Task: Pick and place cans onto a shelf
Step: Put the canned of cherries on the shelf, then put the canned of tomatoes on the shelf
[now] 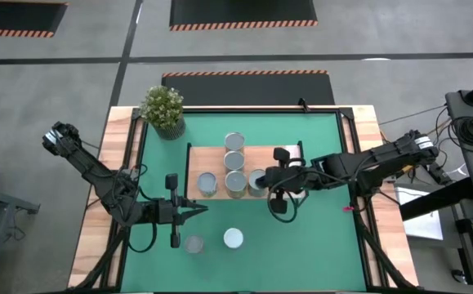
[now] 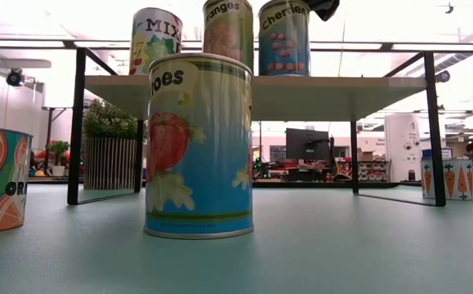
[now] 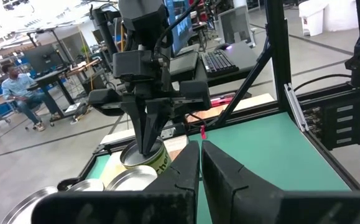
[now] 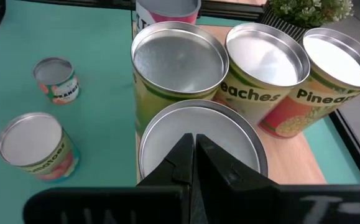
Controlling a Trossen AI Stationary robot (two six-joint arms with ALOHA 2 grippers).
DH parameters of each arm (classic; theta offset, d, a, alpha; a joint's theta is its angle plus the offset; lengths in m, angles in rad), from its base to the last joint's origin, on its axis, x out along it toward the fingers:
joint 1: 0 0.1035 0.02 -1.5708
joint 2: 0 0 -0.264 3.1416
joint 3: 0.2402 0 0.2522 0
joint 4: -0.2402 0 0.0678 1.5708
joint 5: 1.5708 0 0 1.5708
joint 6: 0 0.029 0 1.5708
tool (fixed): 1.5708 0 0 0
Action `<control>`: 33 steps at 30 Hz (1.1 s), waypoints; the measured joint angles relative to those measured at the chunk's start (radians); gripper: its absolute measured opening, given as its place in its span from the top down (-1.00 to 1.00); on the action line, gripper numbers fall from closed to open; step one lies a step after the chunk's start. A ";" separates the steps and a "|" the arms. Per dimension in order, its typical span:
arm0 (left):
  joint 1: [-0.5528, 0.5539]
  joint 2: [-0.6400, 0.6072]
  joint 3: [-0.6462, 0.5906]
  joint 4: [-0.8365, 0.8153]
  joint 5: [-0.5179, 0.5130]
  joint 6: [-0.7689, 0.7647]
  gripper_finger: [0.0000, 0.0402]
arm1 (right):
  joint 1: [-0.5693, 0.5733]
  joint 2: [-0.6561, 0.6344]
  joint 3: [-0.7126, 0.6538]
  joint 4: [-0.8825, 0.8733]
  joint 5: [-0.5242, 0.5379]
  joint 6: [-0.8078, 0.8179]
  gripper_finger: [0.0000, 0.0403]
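The shelf point(image 1: 285, 155), a light-wood board on a black frame, stands mid-table with several cans on it. My right gripper point(image 1: 262, 179) is shut, slanting down over the cherries can point(image 3: 143, 160) at the shelf's near edge. That can's silvery top point(image 4: 198, 146) shows right under the fingertips. Behind it stand a yellow-labelled can point(image 4: 178, 59), a peaches can point(image 4: 267, 62) and a pineapple can point(image 4: 338, 59). Two more cans, tomatoes point(image 1: 233, 238) and oranges point(image 1: 194, 243), stand upright on the green mat. My left gripper point(image 1: 203, 209) is shut, held level above the mat, left of the shelf's near edge. My right gripper's shut fingertips point(image 3: 147, 146) come from above, slanting from the table's right, onto the middle of the cherries can's top point(image 4: 167, 149). I cannot tell whether they touch the lid or hover just over it. The can stands upright on the shelf.
A potted plant point(image 1: 164, 110) stands at the mat's far left corner. A small carrot-printed can point(image 2: 448, 178) shows beyond the shelf's right leg. The mat's near right part point(image 1: 318, 245) is free room. A person sits in the room beyond the table point(image 3: 18, 93).
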 joint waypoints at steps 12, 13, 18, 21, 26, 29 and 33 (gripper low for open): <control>0.000 0.000 0.000 0.000 0.000 0.000 1.00 | 0.000 -0.006 -0.003 0.027 0.001 -0.021 0.96; 0.000 0.000 0.000 0.000 0.000 0.000 1.00 | 0.000 -0.007 -0.003 0.031 0.001 -0.024 0.96; 0.000 0.000 0.000 0.000 0.000 0.000 1.00 | 0.000 -0.007 0.012 0.028 0.001 -0.031 0.96; 0.000 0.000 0.000 -0.001 0.000 0.000 1.00 | 0.000 -0.008 0.034 0.027 0.002 -0.038 0.96; 0.000 0.000 0.000 -0.001 0.000 -0.007 1.00 | 0.008 -0.009 0.068 0.020 0.005 -0.050 0.96; 0.000 0.000 0.000 -0.001 0.000 -0.008 1.00 | 0.028 -0.011 0.093 0.016 0.005 -0.049 0.96; 0.000 0.000 0.000 -0.001 0.000 -0.013 1.00 | 0.085 -0.014 0.116 0.003 0.008 -0.045 0.96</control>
